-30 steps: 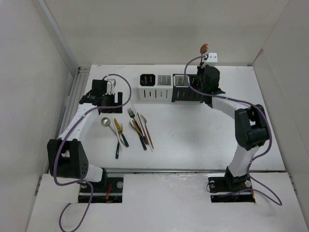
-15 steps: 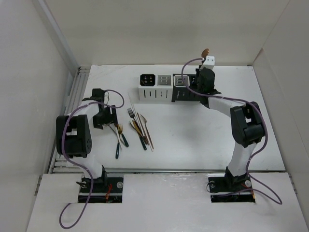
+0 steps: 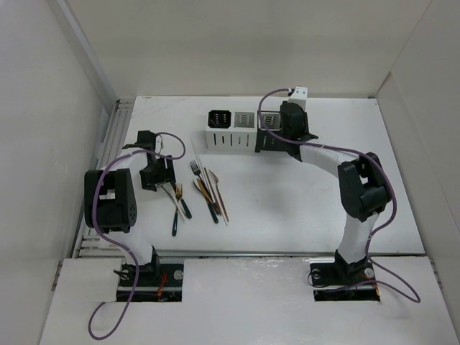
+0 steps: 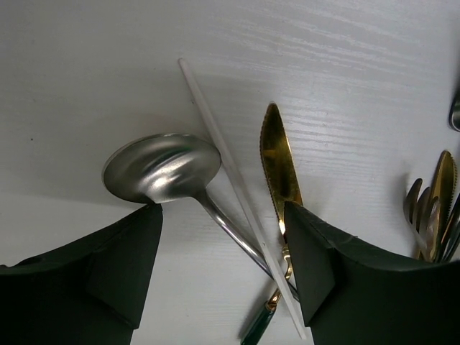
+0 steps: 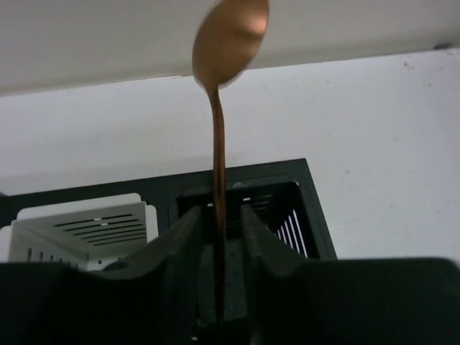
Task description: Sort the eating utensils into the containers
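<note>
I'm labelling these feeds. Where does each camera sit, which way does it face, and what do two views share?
Top external: above and behind the bases, looking down on the table; both arms whole.
Left wrist: on the left arm, looking down close at a silver spoon and gold knife; left jaws at bottom corners.
Right wrist: on the right arm, facing the back wall over a black container; right jaws flank a copper spoon.
Shared: top external and right wrist both show the containers.

I'm watching a copper spoon [image 5: 218, 151] standing upright between the right claw [image 5: 219, 215] and its 2 fingers, bowl above them, narrow gaps showing on either side. A black container [image 5: 305, 215] is sitting just beyond the fingertips, and a white container [image 5: 86, 230] beyond the left finger.
</note>
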Available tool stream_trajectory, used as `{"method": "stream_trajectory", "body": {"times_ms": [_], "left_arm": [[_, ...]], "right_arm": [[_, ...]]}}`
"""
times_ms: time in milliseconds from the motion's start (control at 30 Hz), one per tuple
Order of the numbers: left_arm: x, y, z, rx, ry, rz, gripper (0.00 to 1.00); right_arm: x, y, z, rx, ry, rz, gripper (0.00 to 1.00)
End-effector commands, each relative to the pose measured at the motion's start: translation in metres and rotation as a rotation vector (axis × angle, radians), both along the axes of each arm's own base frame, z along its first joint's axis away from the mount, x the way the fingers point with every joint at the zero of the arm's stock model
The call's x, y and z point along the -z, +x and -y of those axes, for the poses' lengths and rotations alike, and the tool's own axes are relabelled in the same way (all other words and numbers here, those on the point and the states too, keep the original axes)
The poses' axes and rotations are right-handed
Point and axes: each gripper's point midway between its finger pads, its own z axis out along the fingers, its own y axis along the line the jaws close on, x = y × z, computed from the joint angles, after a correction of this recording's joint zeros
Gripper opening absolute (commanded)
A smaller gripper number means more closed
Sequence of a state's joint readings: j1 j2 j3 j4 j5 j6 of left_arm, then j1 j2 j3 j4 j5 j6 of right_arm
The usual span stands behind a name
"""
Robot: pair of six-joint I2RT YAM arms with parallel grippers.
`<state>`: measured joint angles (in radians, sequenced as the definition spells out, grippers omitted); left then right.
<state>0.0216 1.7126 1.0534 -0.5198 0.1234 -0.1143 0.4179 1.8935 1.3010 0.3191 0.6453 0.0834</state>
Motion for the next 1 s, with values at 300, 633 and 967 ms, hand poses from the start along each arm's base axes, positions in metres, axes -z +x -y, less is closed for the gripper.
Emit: {"method": "stream_trajectory", "body": {"times_ms": [300,633,967], "left_arm": [[-0.014,-0.004,0.003,-0.038,-0.018,0.025,0.55],[-0.008,-0.013,-0.003,-0.073,0.000,-0.020,0.34],[-0.009,-0.014,-0.015,-0.125,-0.003,-0.038,0.19]], "right_arm": [[-0.056,-0.012,0.015,0.043,0.136,0.103,0.58],[-0.108,-0.034,0.005,-0.060,0.196,0.187,0.62],[-0.147,-0.057,0.013,-0.073,0.227,0.262,0.62]]}}
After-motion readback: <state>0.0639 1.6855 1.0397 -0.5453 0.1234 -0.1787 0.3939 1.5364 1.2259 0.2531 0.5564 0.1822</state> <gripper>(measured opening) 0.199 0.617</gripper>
